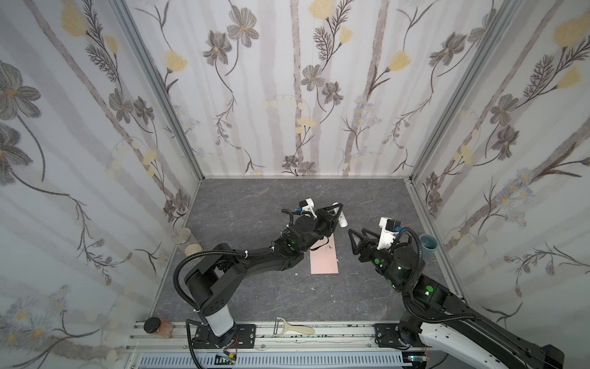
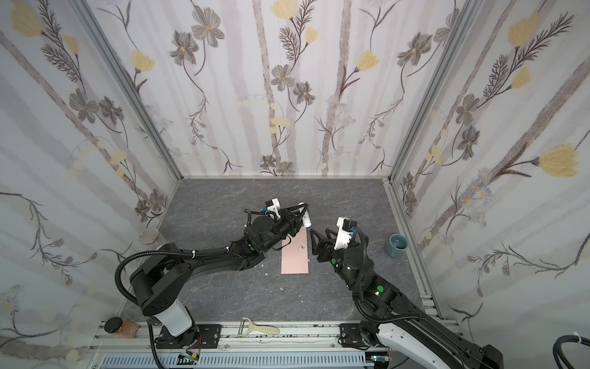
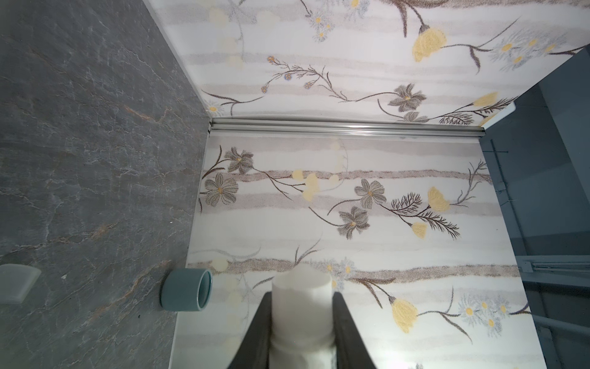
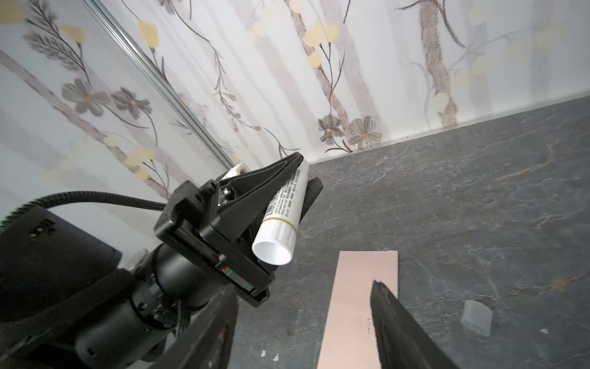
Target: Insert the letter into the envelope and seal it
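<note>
Nearest us, on the metal rail along the desk's front edge, lie a cream-handled peeler (image 1: 295,329) and, toward the front left corner, a jar with a black lid (image 1: 155,327). A steel-lidded canister (image 1: 182,237) stands at the desk's left edge. A blue-grey cup (image 1: 429,245) stands by the right edge, partly behind the right arm's cable in a top view. A few white scraps (image 1: 296,274) dot the dark stone-patterned desk (image 1: 255,204) just off the front left corner of the envelope (image 1: 324,259). A small translucent cap (image 4: 476,318) lies a little apart from it.

The envelope lies flat near the desk's middle, its long edges running front to back, between the two arms. The left arm's wrist overhangs its back left corner. It bears a tiny dark mark we cannot read.

The left gripper (image 4: 305,174) is clenched on a white glue tube (image 4: 281,223), held tilted above the desk just beyond the envelope's back end. The tube carries lines of small dark print, too fine to read, and a thin yellow band near its wide end. The left arm stretches in from the front left, its wrist rolled sideways.

The right gripper (image 1: 351,240) stands released, jaws spread with nothing between them. It points toward the tube's lower end, near it but apart. Its arm leans in from the front right corner.
</note>
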Motion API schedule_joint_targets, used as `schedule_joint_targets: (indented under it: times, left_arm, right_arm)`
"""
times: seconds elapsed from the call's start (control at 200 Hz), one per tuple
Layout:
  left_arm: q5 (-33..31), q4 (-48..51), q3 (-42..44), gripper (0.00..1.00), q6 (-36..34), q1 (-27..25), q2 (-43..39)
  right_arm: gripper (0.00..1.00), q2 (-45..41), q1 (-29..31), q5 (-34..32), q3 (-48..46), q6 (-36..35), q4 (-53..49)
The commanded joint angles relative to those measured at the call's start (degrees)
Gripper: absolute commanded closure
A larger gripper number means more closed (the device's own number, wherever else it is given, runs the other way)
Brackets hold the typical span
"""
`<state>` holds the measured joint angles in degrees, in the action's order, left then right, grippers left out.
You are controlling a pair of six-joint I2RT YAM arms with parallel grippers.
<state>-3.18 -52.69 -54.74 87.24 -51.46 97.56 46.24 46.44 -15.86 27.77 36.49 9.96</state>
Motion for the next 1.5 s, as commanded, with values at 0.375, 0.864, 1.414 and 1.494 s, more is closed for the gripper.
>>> schedule_joint_targets:
  times: [0.375,0.864,1.414,1.494]
  left_arm:
    - [-3.67,-2.51,-2.65,1.0,-1.43,-1.71,1.41]
    - [-3.42,-2.51,-3.07,1.0,-1.11,-2.1,1.94]
    - [-2.49,-2.42,-2.6,1.0,-0.16,-2.11,1.67]
    - [-2.05,-2.42,-2.62,1.0,0.21,-2.16,1.76]
  right_arm:
    - [0.52,9.59,-3.63,6.01,-1.24,16.86,17.91]
    - [0.76,11.37,-5.2,6.18,-0.5,16.51,17.31]
    - [0.9,12.67,-4.61,1.2,9.79,0.08,-3.41]
    - [0.91,13.71,-3.61,-1.08,12.14,-4.37,-7.16]
